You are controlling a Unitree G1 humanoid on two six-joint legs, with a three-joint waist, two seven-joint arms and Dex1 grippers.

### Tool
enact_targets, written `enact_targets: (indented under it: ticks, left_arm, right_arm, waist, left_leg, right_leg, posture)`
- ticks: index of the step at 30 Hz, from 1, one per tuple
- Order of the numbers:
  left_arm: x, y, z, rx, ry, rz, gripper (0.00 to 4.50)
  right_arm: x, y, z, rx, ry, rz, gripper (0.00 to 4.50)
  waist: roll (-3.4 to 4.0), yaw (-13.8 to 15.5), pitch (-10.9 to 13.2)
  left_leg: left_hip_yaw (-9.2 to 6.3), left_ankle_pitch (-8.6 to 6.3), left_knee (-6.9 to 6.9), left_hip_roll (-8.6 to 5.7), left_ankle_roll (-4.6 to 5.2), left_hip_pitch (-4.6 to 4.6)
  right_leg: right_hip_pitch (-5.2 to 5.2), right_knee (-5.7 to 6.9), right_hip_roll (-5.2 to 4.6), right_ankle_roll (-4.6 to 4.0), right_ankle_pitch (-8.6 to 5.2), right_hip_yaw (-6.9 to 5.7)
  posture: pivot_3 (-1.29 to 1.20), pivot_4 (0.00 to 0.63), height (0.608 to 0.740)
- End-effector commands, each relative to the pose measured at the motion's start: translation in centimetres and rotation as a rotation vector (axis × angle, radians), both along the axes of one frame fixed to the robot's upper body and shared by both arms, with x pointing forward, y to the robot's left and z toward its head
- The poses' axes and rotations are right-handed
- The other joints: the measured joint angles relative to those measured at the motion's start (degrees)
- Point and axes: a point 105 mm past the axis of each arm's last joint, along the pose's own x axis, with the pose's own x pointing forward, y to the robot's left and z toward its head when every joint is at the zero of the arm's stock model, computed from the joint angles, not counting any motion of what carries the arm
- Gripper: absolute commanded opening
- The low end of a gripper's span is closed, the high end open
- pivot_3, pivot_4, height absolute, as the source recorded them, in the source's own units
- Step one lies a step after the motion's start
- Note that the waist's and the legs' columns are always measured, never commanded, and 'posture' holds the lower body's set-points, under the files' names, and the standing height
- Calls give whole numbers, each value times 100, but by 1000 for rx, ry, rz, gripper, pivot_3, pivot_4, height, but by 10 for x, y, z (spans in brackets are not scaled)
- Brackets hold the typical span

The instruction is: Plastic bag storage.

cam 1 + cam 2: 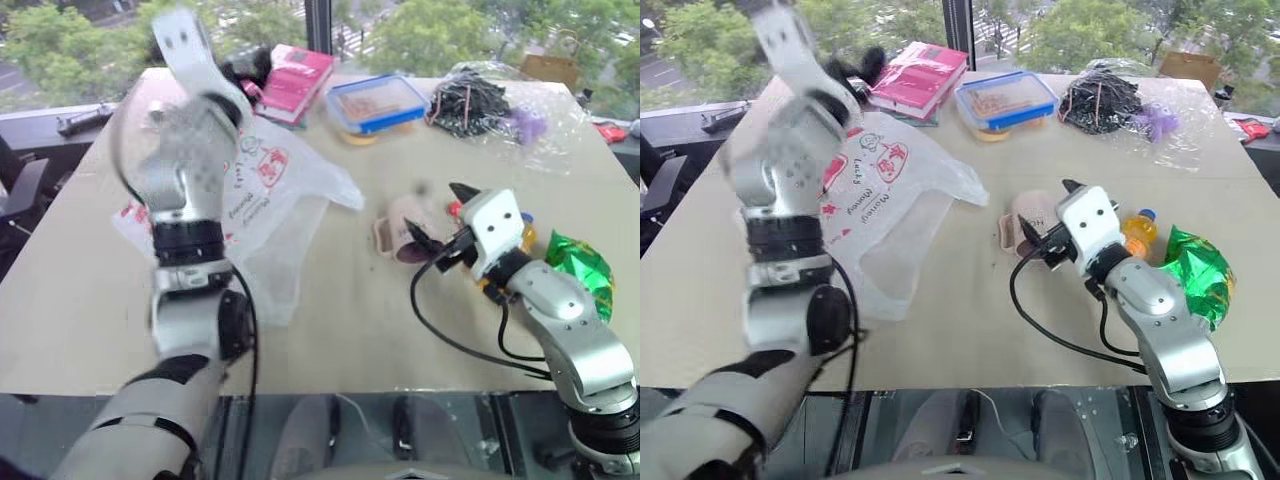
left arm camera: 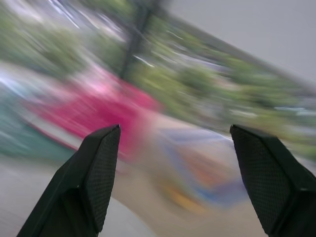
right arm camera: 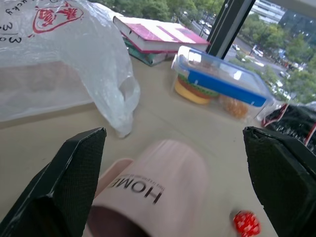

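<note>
The left arm rises in front of the plastic bag (image 1: pixel 895 195) and hides much of its left part; what shows is crinkled, translucent white with red print, lying spread on the left half of the worktop (image 1: pixel 330 320), with one handle loop reaching toward the near edge. The left wrist view is smeared: a pink-red patch and a blue-and-orange shape can be made out past the fingers, nothing sharper. The left gripper (image 2: pixel 173 173) is lifted clear of the worktop, its fingers (image 2: pixel 98 168) standing wide apart with nothing between them.

The right gripper (image 1: pixel 440 225) sits low over the right half of the worktop, pointing toward the bag. Its jaws are fully spread and hold nothing. Between and just beyond the fingertips lies a pink mug (image 3: pixel 158 192) on its side, lettered HOME, its lower part cut off by the picture edge; whether the fingers touch it cannot be told. A small red-wrapped lollipop (image 3: pixel 245 223) lies beside it. An orange bottle (image 1: pixel 1138 232) is mostly hidden behind the right wrist, and a green snack packet (image 1: pixel 1195 270) lies near the right edge.

Along the far edge sit a pink book (image 1: pixel 297 80), a blue-lidded food box (image 1: pixel 378 103) and a clear bag of black cables (image 1: pixel 475 100).
</note>
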Motion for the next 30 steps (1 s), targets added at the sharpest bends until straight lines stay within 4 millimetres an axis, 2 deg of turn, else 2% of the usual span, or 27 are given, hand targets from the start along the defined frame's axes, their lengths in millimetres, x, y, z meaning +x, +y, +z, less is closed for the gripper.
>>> enact_targets:
  ticks: [1,3,5,8,12,16,17,19,21,25,30]
  left_arm:
    - [-42,-33,26,-42,-158,-297,3705]
    - [-65,-58,16,49,-202,-428,3705]
    - [-72,-65,4,134,-195,-428,3705]
    - [-71,-59,-2,314,-222,-279,3705]
    - [-71,-47,-19,782,-218,-36,3705]
    - [-82,-51,-25,818,-215,-54,3705]
    - [-86,-52,-31,764,-188,-115,3705]
    - [-92,-45,-42,782,-159,-136,3705]
    - [-99,-41,-47,892,-187,-132,3705]
    - [-107,-19,-61,1135,-179,-12,3705]
    - [-124,0,-81,1288,-127,51,3705]
  right_arm:
    - [-6,1,14,37,-50,7,4500]
    - [-7,0,11,35,-49,3,4500]
    - [-9,-1,7,23,-48,-1,4500]
    - [-12,-1,9,36,-50,-1,4500]
    - [-16,-3,3,49,-15,11,4500]
    - [-18,-1,0,45,1,24,4500]
    - [-19,0,-1,38,1,30,4500]
    - [-19,2,-2,30,3,41,4500]
    - [-19,3,-2,28,5,50,4500]
    - [-20,0,-5,14,16,66,4500]
    - [-19,1,-3,16,14,84,4500]
  waist:
    - [-5,-81,6]
    - [-4,-114,6]
    - [1,-121,3]
    - [4,-121,2]
    - [7,-131,2]
    - [7,-77,3]
    - [7,-61,2]
    - [7,-58,2]
    - [9,-97,4]
    - [11,-98,5]
    - [12,-82,6]
  left_leg:
    - [0,0,1,3,-1,0]
    - [-7,3,3,8,-6,2]
    - [-7,4,2,9,-10,19]
    - [-8,2,1,7,-8,53]
    - [-6,5,2,9,-9,54]
    - [-10,4,2,12,-9,49]
    - [-10,3,2,10,-8,44]
    - [-10,2,2,8,-6,42]
    - [-10,2,1,13,-7,42]
    - [-10,3,-1,16,-9,42]
    - [-7,1,-2,15,-8,41]
  right_leg:
    - [-1,3,5,0,0,1]
    - [-1,11,11,-1,0,-3]
    - [11,17,13,-2,0,0]
    - [50,12,14,-3,-1,1]
    - [49,13,26,-5,0,12]
    - [47,8,22,-5,0,9]
    - [44,7,18,-5,0,8]
    - [40,7,14,-5,0,8]
    - [36,9,18,-5,0,8]
    - [34,9,25,-7,-1,7]
    - [35,5,18,-6,-2,9]
  posture:
    - [0,150,740]
    - [0,150,740]
    - [0,150,740]
    - [0,150,740]
    - [0,150,740]
    - [0,150,740]
    - [0,150,740]
    - [0,150,740]
    - [0,150,740]
    - [0,150,740]
    - [0,150,740]
